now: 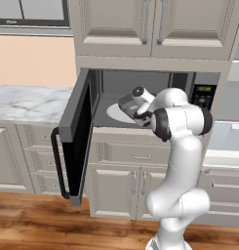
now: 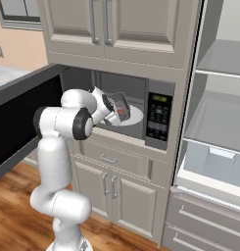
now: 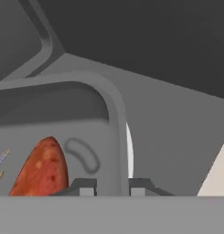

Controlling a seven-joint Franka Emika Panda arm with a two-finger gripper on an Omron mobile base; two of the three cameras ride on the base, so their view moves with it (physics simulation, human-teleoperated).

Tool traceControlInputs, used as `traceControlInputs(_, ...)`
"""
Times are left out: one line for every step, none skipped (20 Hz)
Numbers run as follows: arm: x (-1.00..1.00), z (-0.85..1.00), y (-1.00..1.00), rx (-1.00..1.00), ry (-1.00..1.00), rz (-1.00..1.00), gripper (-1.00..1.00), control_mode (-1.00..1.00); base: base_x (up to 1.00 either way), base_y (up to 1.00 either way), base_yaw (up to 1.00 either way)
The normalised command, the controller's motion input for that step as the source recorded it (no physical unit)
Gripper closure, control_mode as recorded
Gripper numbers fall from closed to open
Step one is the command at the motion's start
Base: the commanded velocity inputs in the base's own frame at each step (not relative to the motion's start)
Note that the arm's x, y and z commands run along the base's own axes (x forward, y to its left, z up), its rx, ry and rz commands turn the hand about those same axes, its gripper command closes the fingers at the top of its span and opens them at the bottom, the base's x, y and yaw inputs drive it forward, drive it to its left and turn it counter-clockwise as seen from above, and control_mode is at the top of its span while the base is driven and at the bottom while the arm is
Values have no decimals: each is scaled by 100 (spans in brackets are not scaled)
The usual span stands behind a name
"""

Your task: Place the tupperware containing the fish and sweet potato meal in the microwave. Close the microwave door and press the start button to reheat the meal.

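My 2 fingertips (image 3: pixel 87 186) pinch the tupperware's (image 3: pixel 114 114) flared rim, 1 tip inside the wall, 1 outside, so my gripper (image 3: pixel 112 187) is clamped on the tub. The orange-red sweet potato chunk (image 3: pixel 41 168) lies in the tub just beside my inner tip. The tupperware hangs tilted inside the microwave (image 1: pixel 155 78), above its white turntable (image 1: pixel 113 113). The microwave door (image 1: pixel 77 134) stands swung wide open at the microwave's left; the keypad panel (image 2: pixel 158 117) sits on its right.
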Motion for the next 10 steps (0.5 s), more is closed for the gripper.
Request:
traceControlInputs(71, -21, -6, 0, 0, -8, 100, -100, 0, 0, 0)
traceControlInputs(66, -27, -3, 0, 0, -7, 100, -100, 0, 0, 0)
traceControlInputs(64, -30, -2, 0, 0, -7, 100, -100, 0, 0, 0)
traceControlInputs(64, -31, 0, 0, 0, -7, 100, -100, 0, 0, 0)
traceControlInputs(66, -29, 0, 0, 0, -7, 100, -100, 0, 0, 0)
traceControlInputs(69, -25, 0, 0, 0, -7, 100, -100, 0, 0, 0)
traceControlInputs(70, -21, 0, 0, 0, -7, 100, -100, 0, 0, 0)
traceControlInputs(71, -19, 0, 0, 0, -7, -100, -100, 0, 0, 0)
traceControlInputs(68, -16, -1, 0, 0, -7, -100, -100, 0, 0, 0)
traceControlInputs(60, -11, -4, 0, 0, -7, -100, -100, 0, 0, 0)
